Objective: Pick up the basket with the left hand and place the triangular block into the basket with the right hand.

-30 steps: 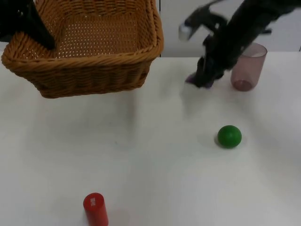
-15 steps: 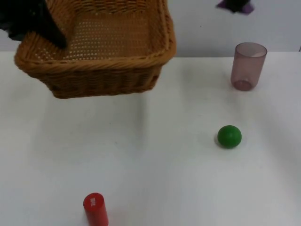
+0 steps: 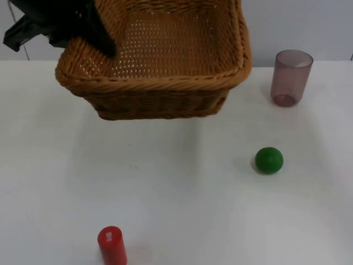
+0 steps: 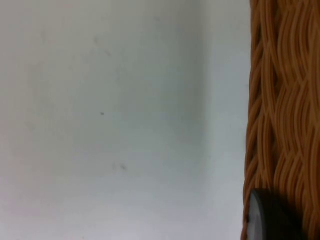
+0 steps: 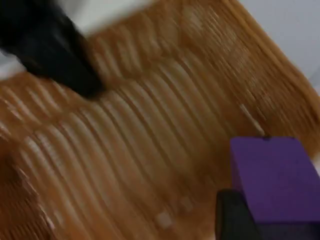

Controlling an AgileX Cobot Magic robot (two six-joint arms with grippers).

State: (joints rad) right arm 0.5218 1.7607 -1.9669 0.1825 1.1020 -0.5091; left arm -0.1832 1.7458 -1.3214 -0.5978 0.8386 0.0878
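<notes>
A woven brown basket [image 3: 165, 66] hangs above the table at the back. My left gripper [image 3: 99, 43] is shut on its left rim. In the left wrist view the rim [image 4: 280, 100] runs beside a black fingertip [image 4: 270, 217], with white table beyond. The triangular block [image 5: 272, 180] is purple, and my right gripper [image 5: 250, 220] is shut on it. It hangs over the basket's woven inside [image 5: 140, 150], where the left gripper's dark finger [image 5: 55, 55] shows on the rim.
A translucent pink cup [image 3: 290, 77] stands at the back right. A green ball [image 3: 269, 159] lies right of centre. A red cylinder [image 3: 112, 245] stands near the front edge. The grey wall [image 3: 309, 27] closes the back.
The basket has shifted to the right in my left gripper. The right arm lifted the purple block from beside the cup and went up out of the top view.
</notes>
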